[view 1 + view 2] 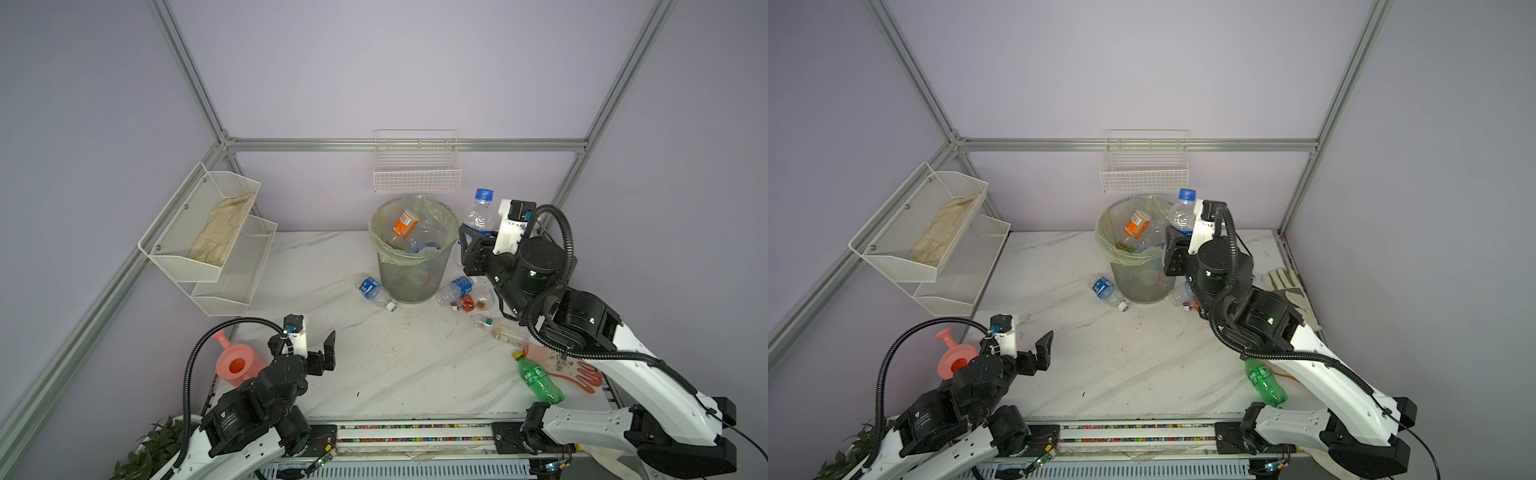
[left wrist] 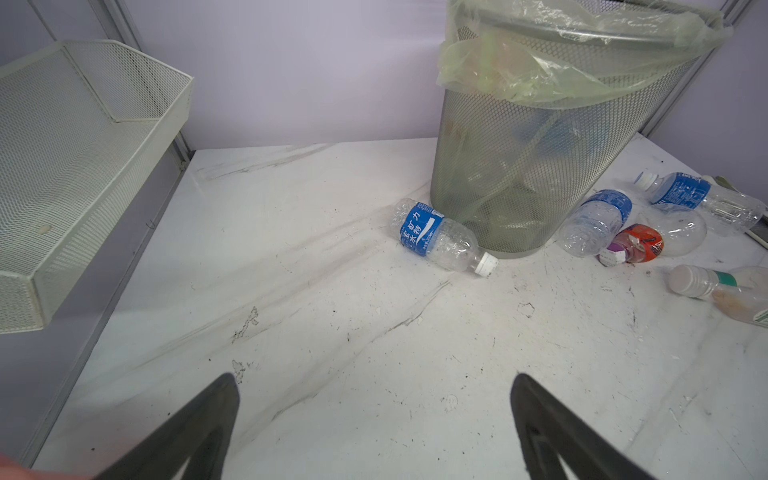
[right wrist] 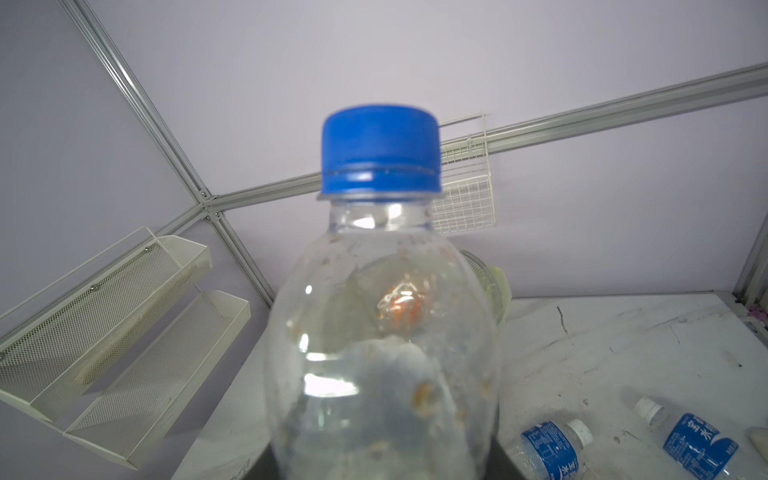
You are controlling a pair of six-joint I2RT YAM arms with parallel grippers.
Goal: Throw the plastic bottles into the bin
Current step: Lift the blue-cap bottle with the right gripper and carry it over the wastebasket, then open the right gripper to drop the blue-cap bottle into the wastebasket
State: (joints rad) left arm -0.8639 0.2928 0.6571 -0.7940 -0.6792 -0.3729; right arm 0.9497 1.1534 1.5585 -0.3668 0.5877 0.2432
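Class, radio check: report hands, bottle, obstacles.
Left hand open, empty. Right hand shut on blue-capped bottle, upright beside bin rim. More bottles lie around bin's base; none blocking.

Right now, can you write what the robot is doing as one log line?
right gripper: shut on blue-capped bottle, upright, raised beside bin | left gripper: open, empty | green bottle: lying on table

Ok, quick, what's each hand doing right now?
Left hand: open, empty.
Right hand: closed on a blue-capped clear bottle, held upright beside the bin.
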